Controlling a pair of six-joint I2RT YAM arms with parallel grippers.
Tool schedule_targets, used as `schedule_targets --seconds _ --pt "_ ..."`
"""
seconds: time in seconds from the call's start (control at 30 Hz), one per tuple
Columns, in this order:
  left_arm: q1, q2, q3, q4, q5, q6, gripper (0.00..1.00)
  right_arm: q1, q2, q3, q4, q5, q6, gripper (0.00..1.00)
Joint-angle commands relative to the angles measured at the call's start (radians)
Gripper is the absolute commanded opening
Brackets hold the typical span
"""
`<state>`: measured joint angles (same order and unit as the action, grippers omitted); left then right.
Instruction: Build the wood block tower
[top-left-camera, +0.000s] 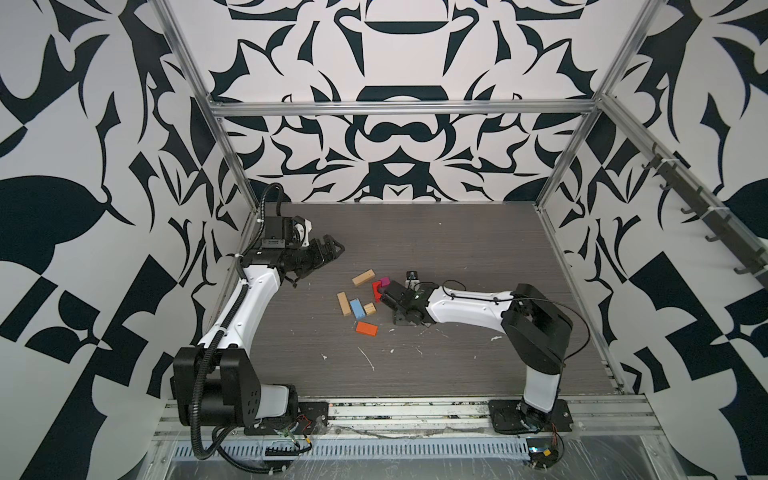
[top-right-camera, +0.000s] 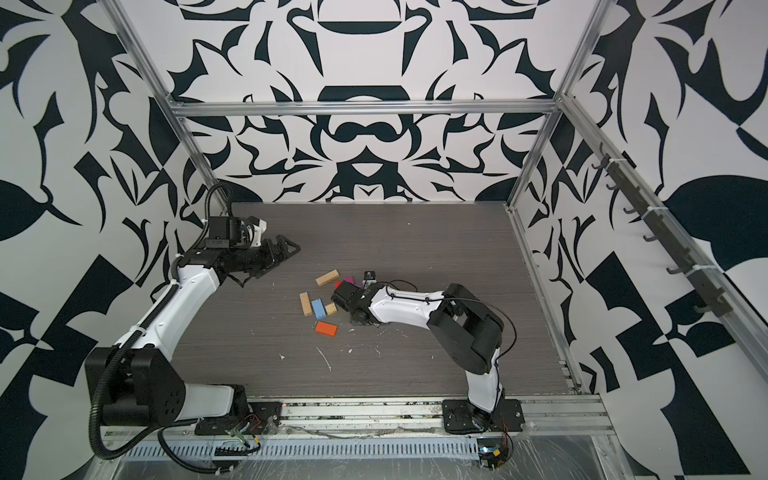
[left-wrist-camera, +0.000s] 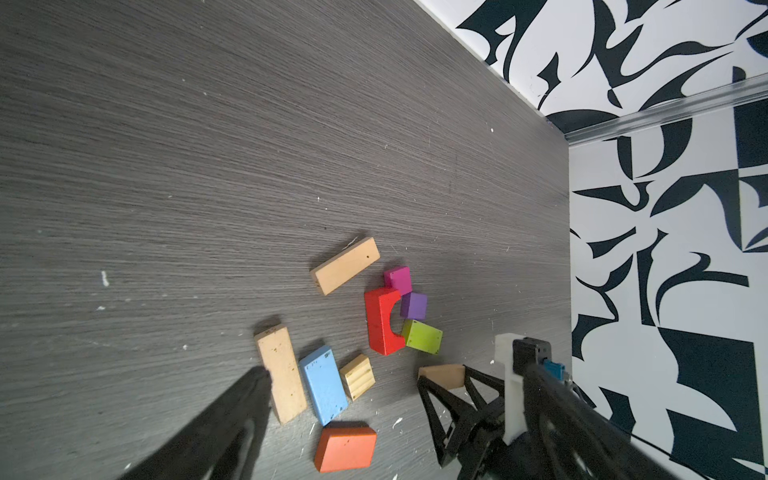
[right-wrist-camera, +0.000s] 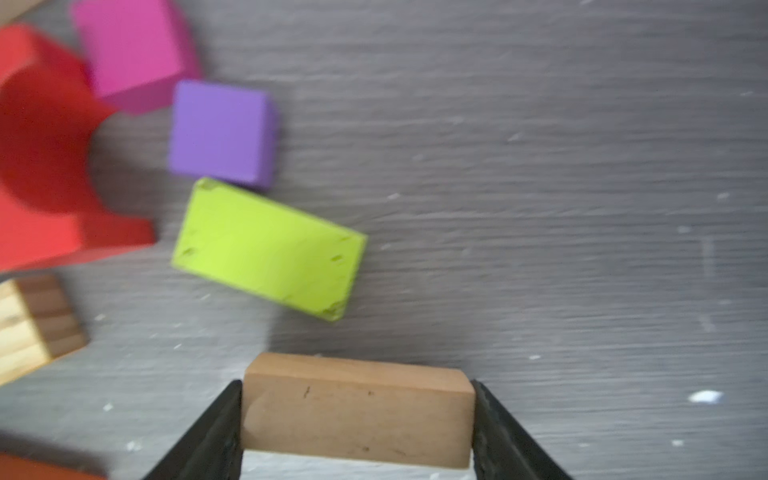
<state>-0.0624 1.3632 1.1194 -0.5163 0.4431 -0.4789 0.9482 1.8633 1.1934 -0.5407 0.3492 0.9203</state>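
Currently: right end effector (right-wrist-camera: 357, 388) clamps a tan plank (right-wrist-camera: 357, 419) between its jaws, low over the worktop (right-wrist-camera: 582, 166). Lime block (right-wrist-camera: 266, 249) lies flat just ahead, long axis roughly crosswise to the reach; no stack begun. Left end effector (top-left-camera: 328, 249), jaws wide and empty, sits farthest, well apart.

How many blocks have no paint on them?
4. A far plank lies apart; a second plank and a small cube flank the blue block; the right gripper holds a third plank. The arm may hide more.
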Motion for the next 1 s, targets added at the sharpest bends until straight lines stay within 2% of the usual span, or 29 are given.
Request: schedule_targets --seconds 0.0,0.43,0.97 --pt "-0.004 0.01 -0.016 -0.01 0.012 -0.003 0.97 -0.03 -0.061 -0.029 0.009 0.02 -0.041 0.65" --pt "-0.005 0.015 -0.015 -0.013 0.015 0.0 0.97 -0.146 -0.112 -0.095 0.08 -0.016 -0.201 0.67" --pt "-0.013 0.027 -0.009 -0.026 0.014 0.01 0.97 -0.208 -0.068 -0.114 0.142 -0.041 -0.263 0.71"
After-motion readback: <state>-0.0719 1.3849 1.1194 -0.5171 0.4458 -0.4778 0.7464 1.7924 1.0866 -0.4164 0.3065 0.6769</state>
